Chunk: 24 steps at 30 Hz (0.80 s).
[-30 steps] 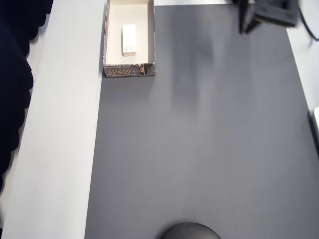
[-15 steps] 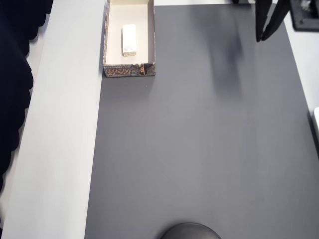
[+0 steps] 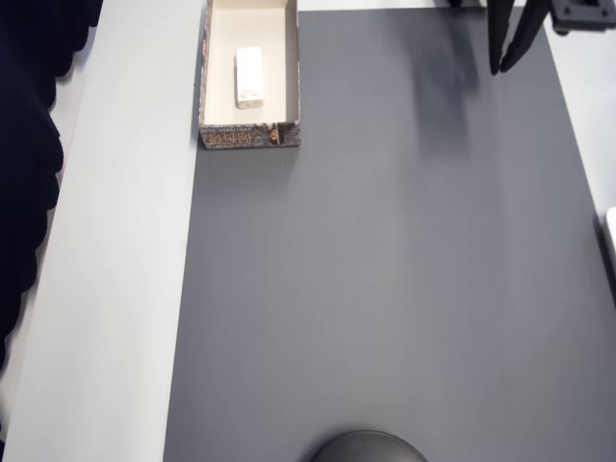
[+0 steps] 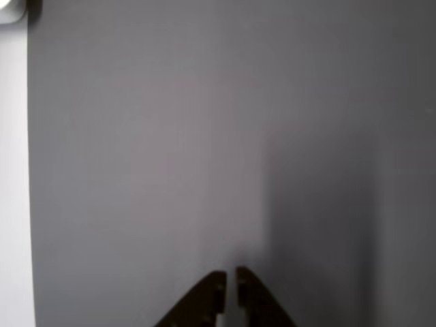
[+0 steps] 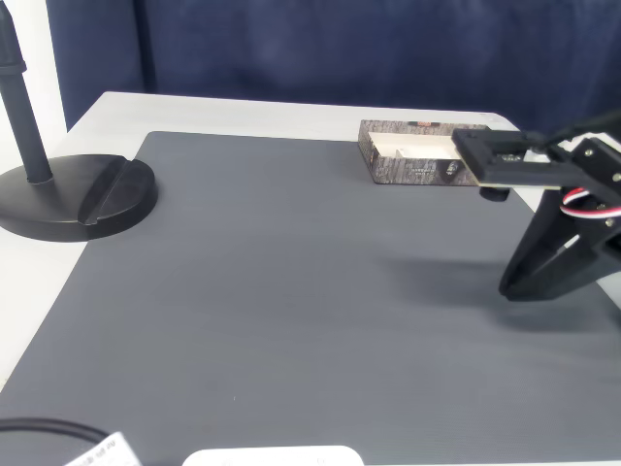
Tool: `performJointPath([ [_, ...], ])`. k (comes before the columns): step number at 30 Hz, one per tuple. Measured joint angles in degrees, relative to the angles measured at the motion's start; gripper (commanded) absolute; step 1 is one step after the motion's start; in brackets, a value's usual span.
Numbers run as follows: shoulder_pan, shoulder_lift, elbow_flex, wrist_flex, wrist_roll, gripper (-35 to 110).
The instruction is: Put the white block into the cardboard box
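Note:
The white block (image 3: 249,77) lies lengthwise on the cream floor of the cardboard box (image 3: 248,138), at the top left of the grey mat in the overhead view. My black gripper (image 3: 500,65) hangs at the top right of that view, far to the right of the box, its fingers meeting in a point. In the wrist view the fingertips (image 4: 216,283) stand a hair apart over bare mat with nothing between them. From the fixed view the gripper (image 5: 511,284) sits low at the right, in front of the box (image 5: 412,168); the block is hidden there.
A grey mat (image 3: 385,289) covers the table, with white table strips on either side. A black round stand base (image 5: 78,194) sits at the left of the fixed view. A white object (image 4: 10,10) lies off the mat's edge.
The gripper has swung to the right along the mat's top edge and turned so its fingers point down the picture. The block has stayed in the box.

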<state>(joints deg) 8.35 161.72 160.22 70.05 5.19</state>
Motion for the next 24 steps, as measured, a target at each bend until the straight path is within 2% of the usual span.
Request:
performJointPath([
  [24,-0.18,25.31,15.38,0.0,-1.05,-2],
])
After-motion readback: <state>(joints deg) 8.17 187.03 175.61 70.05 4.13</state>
